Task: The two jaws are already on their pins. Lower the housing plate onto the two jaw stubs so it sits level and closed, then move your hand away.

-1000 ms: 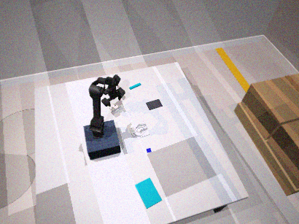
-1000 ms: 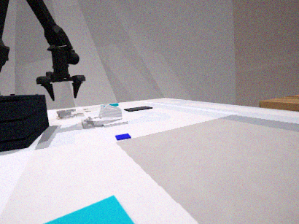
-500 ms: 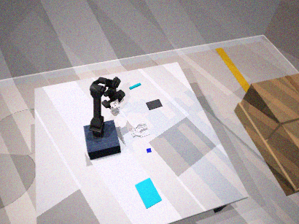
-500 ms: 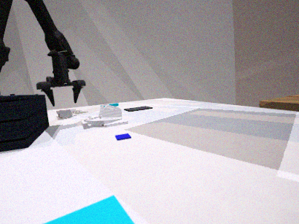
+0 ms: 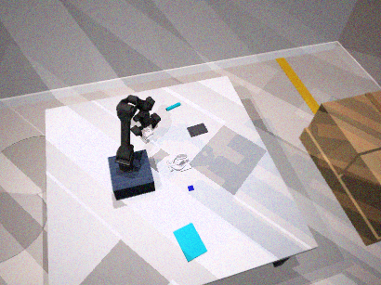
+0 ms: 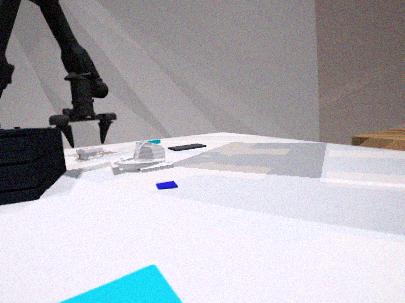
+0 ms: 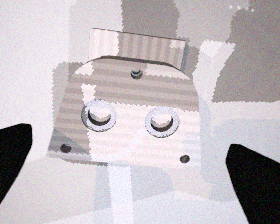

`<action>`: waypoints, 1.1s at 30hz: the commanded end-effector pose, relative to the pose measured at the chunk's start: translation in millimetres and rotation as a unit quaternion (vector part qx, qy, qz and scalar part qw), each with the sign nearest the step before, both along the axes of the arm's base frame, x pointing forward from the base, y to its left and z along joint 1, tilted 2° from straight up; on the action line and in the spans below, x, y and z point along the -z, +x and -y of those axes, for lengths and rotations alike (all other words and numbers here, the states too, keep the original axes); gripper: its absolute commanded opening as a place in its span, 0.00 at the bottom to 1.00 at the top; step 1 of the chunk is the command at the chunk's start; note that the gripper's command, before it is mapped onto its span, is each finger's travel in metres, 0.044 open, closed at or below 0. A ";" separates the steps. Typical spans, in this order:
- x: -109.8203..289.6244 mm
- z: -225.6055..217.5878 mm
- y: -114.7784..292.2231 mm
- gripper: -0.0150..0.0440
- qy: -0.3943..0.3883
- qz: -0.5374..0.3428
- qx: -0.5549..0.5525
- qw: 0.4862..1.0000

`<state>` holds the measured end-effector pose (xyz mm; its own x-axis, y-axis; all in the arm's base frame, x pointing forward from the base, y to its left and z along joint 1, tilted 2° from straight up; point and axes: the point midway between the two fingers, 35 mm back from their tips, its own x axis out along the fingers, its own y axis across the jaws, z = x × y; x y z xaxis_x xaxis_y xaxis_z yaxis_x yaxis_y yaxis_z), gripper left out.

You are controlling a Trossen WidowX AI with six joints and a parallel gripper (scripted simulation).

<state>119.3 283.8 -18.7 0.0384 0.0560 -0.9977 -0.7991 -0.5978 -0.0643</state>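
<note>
If you descend off-centre, open gripper's (image 5: 148, 125) (image 6: 88, 146) (image 7: 129, 139) fingertips may clip housing plate (image 5: 147, 134) (image 6: 89, 153) (image 7: 132, 137) between and below them, skewing it.

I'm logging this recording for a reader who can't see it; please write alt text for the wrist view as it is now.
A pale plate with a rounded upper edge, two large ringed holes and three small dark ones lies between the open gripper's two black fingertips, touching neither. A raised block runs along its rounded edge.
</note>
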 end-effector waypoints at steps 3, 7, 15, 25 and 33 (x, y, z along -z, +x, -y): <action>10.2 0.3 -0.6 1.00 -0.002 -0.003 0.002 1.000; 16.6 0.0 -0.4 1.00 -0.002 -0.003 0.002 1.000; 29.0 -0.2 -0.2 1.00 -0.002 -0.003 0.002 1.000; 30.0 -0.2 -0.2 1.00 -0.002 -0.003 0.002 1.000; 30.0 -0.2 -0.2 1.00 -0.002 -0.003 0.002 1.000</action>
